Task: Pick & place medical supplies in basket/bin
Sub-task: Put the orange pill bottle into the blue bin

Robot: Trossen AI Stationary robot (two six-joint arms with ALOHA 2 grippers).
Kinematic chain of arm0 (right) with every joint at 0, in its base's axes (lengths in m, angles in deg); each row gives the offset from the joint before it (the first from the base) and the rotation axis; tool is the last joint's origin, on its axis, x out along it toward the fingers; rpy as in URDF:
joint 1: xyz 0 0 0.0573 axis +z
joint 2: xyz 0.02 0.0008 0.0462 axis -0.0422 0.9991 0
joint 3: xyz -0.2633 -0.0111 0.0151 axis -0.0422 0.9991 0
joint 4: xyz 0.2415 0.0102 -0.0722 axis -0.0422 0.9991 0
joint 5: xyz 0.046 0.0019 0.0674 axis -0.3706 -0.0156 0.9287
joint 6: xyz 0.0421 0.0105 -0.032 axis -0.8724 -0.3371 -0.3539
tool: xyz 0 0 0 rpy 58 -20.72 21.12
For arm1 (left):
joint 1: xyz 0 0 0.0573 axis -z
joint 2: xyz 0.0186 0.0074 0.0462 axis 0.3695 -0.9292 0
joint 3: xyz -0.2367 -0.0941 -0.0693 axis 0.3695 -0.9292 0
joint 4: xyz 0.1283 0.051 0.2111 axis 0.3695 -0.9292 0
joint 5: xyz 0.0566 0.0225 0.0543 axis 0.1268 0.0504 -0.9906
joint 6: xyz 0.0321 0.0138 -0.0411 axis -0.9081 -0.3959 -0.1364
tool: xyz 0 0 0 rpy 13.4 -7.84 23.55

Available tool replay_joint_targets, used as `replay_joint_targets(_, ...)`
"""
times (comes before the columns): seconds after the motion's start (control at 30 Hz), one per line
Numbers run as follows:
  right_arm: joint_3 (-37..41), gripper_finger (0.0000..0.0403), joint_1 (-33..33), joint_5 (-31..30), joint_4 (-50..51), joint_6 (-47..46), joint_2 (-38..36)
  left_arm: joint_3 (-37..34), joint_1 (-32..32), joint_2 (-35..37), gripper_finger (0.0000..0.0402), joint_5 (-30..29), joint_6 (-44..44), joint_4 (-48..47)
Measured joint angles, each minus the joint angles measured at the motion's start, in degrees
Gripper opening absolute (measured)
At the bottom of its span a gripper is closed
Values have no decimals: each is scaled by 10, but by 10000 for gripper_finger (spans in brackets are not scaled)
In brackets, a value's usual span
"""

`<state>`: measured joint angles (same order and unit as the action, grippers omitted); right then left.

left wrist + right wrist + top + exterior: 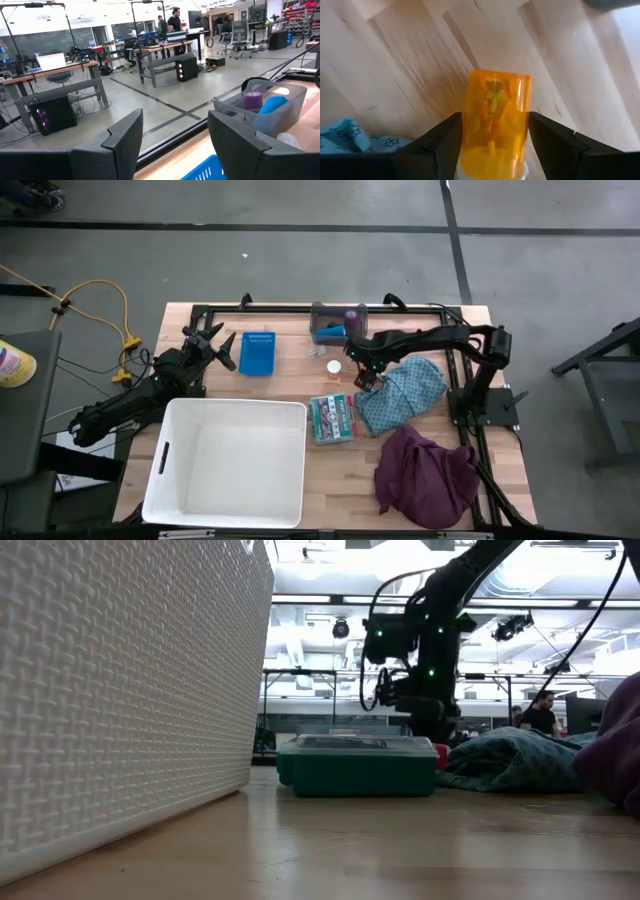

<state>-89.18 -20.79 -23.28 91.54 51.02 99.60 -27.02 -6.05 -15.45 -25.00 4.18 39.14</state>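
My right gripper (492,145) is part open around a small orange translucent bottle (495,117) — one dark finger on each side of it, its white cap toward my wrist. In the high view the right gripper (362,375) hangs over the wooden surface (290,385), just beside the teal patterned cloth (405,392), which serves as the landmark here.

Positions relative to the teal patterned cloth:
- A second small orange bottle with a white cap (333,367) stands near it, on the side toward the left arm.
- A green lidded box (332,418) lies just beside it.
- The maroon cloth (425,472) lies crumpled close by, touching or nearly so.
- A grey plastic bin (338,322) sits near it at the surface's far edge, holding a small purple roll (253,99) and a small blue roll (272,105).
- A large white woven-textured basket (228,463) and a flat blue tray (257,352) sit well apart from it.

My left gripper (222,345) is released — it waits beside the blue tray.
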Motion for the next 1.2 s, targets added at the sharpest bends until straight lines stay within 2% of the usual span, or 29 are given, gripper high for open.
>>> replay_joint_targets(0.5, 0, 216, 0, 2, -2, 5, 6, 0, 0, 0, 216, 0, 0, 0)
replay_joint_targets(0.83, 0, 174, 0, 0, -2, 5, 6, 0, 0, 0, 216, 0, 0, 0)
replay_joint_targets(1.2, 0, 175, 0, 0, -2, 6, 6, 0, 0, 0, 216, 0, 0, 0)
